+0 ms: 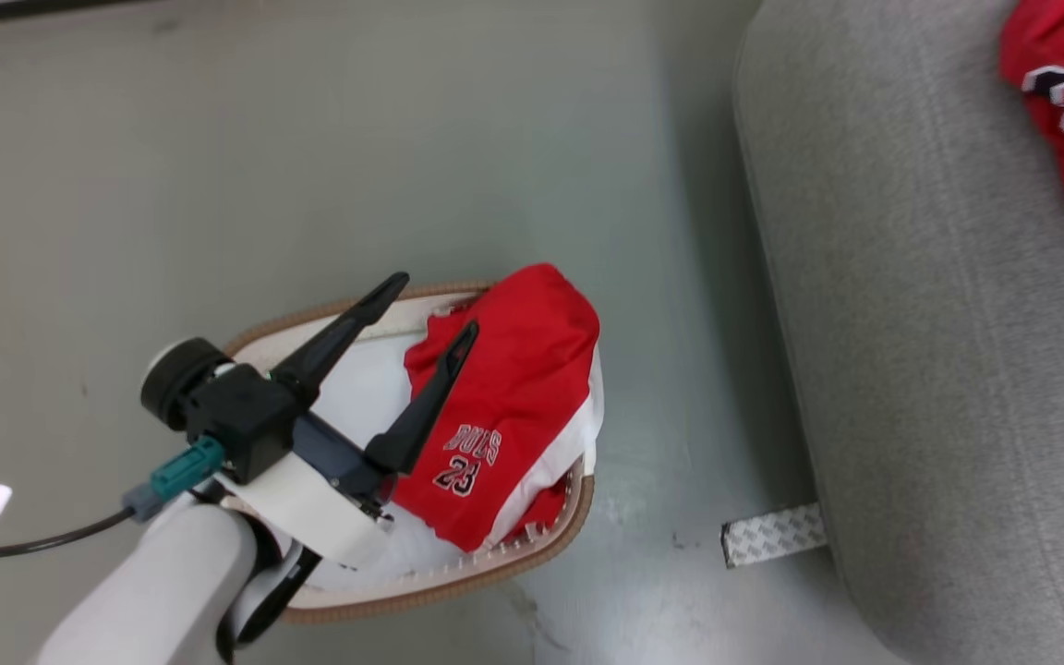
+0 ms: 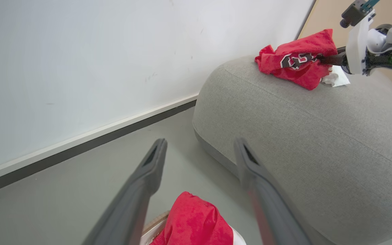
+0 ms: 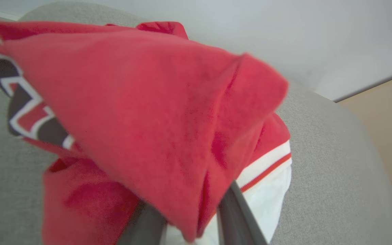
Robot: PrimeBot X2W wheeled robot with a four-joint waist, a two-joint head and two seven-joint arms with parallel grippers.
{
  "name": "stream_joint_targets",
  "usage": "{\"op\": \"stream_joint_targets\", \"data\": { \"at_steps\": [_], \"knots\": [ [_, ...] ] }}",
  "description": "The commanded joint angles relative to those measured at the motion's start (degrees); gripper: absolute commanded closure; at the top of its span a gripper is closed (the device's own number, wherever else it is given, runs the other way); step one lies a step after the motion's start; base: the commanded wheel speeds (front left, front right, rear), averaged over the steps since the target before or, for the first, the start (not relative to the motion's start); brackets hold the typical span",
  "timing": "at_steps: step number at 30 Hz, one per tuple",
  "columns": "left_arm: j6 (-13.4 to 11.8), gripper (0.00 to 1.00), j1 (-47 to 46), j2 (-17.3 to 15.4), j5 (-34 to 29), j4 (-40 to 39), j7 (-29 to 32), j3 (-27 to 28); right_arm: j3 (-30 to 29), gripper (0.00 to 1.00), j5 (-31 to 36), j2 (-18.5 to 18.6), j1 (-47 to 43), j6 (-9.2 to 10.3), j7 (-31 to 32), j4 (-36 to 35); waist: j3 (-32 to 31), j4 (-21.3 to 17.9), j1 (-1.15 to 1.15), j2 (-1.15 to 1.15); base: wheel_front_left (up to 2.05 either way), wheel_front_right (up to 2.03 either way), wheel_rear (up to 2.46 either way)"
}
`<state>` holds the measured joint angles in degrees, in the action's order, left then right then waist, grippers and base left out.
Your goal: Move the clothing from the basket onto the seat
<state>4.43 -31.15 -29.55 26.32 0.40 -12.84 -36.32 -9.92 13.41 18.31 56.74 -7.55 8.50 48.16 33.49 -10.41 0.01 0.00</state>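
On the grey floor [image 1: 310, 139], just beside the grey upholstered seat [image 1: 938, 369], we record the following.

Item 1: laundry basket [image 1: 421, 594], cream with a brown rim. It holds one red basketball garment [image 1: 513, 388] with a white side band. The cloth is heaped high and lolls over the rim on the side toward the seat.

Item 2: left tool [image 1: 435, 301], released, fingers spread wide. It is poised over that garment and, as far as we can judge, not touching it.

Item 3: second red garment [image 2: 298, 61], bunched on top of the seat near its rounded end. The right tool [image 3: 191, 214] is opening to let go of a fold of it, its fingertips buried under the cloth.

Item 4: strip of patterned tape [image 1: 772, 534] on the floor at the seat's base.

Hazards, in our judgement:
- A shallow pinch may take only a thin fold, so the garment slips back or drops to the floor between basket and seat.
- A finger catching the rim could drag or tip the light basket.
- The second garment, once let go on the padded curve, may slide off.

Writing: black-and-white lettering [image 1: 467, 457], "BULLS" over "23", reads the right way up in the head view. The second garment's large outlined letters are folded and unreadable. We find no maker's mark.
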Motion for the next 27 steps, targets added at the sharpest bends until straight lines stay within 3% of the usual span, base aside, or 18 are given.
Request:
{"op": "stream_joint_targets", "data": {
  "at_steps": [1,7,12,20,27],
  "knots": [
    [-0.2,0.0,0.9,0.3,0.7,0.7,-0.6,0.0,0.6,0.0,0.0,-0.1,-0.7,0.13,-0.4,0.6,-2.4,-0.4,-0.01,0.0,0.0,0.0,0.0],
    [-1.0,0.0,4.1,1.5,2.1,4.5,-1.4,0.2,7.1,0.0,-3.1,0.7,-3.1,0.12,0.6,3.2,-11.6,-0.4,-0.01,0.0,0.0,0.0,0.0],
    [-2.9,0.0,7.0,2.7,3.6,7.4,-2.0,2.2,16.4,0.0,-9.8,1.7,-5.5,0.12,-3.9,0.4,-19.8,0.2,-0.01,0.0,0.0,0.0,0.0],
    [-6.1,0.0,11.1,4.7,5.6,10.8,-2.3,6.5,22.5,0.0,-26.0,4.3,-16.7,0.12,-13.1,-13.7,-29.5,4.3,-0.01,0.0,0.0,0.0,0.0],
    [-8.5,0.0,17.4,6.8,3.5,10.4,-2.3,14.1,20.2,0.0,-30.6,1.9,-32.8,0.12,-19.3,-26.8,-34.1,8.2,-0.01,0.0,0.0,0.0,0.0]
  ]
}}
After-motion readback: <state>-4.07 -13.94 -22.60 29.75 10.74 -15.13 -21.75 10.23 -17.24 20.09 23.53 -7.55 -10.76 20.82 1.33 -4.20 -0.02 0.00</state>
